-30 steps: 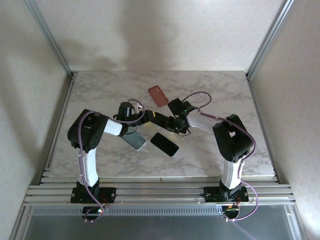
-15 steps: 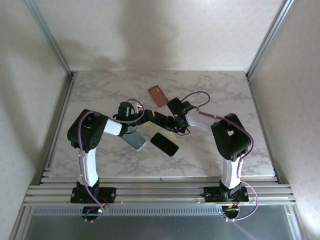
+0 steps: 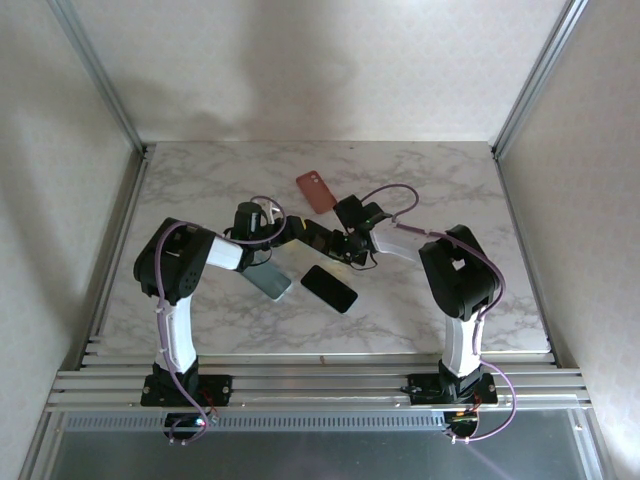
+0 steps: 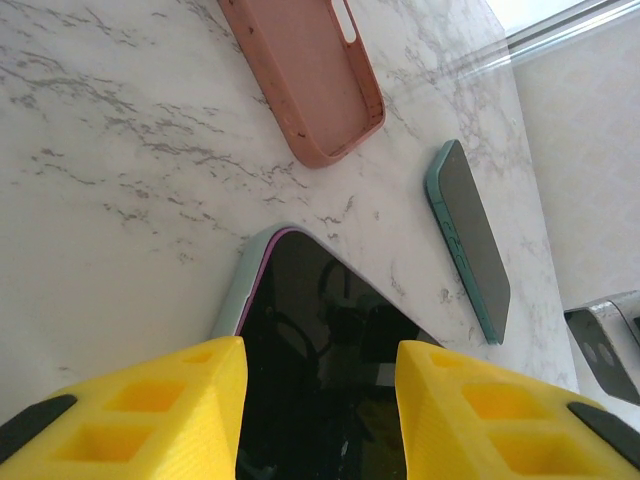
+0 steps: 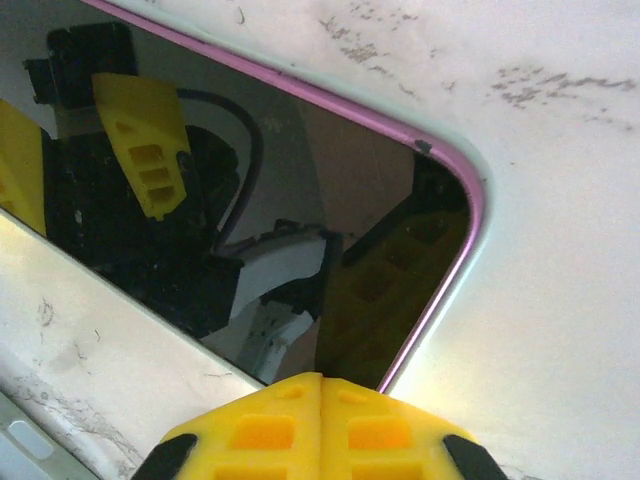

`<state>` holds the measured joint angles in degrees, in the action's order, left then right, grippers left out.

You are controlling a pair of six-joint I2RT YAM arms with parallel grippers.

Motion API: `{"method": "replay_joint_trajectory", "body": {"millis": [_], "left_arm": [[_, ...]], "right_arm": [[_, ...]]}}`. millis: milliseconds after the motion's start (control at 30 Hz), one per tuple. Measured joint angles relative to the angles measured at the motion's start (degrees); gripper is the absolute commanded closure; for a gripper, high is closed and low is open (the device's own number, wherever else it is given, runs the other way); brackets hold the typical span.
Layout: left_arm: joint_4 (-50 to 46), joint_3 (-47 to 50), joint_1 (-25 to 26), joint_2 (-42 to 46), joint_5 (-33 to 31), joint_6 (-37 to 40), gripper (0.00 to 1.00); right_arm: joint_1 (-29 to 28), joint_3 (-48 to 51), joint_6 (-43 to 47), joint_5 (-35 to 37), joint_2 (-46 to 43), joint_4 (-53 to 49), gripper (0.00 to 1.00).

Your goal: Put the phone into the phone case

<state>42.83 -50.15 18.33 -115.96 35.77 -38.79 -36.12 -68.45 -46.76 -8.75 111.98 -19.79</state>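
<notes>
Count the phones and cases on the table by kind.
Phones lying screen up: 2 (pink-rimmed phone, counted as one with the pale green case around it; teal-edged phone)
Empty phone cases: 1 (salmon-pink case)
Back-up grey item with camera rings, phone or case unclear: 1
Total: 4
</notes>
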Motion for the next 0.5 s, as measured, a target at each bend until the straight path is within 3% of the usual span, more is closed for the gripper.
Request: {"method": "replay_joint_trajectory", "body": {"millis": [300, 500], "left_arm": [[-0.07, 0.00, 0.02, 0.00, 0.20, 0.00, 0.57], [-1.53, -0.22, 0.76, 0.11, 0.46, 0.44, 0.58]], "right_arm": [[-0.81, 2.80, 0.11, 1.81, -4.04, 2.49, 1.00], [-2.36, 0.04, 2.03, 2.14, -5.18, -9.18, 1.00]]}}
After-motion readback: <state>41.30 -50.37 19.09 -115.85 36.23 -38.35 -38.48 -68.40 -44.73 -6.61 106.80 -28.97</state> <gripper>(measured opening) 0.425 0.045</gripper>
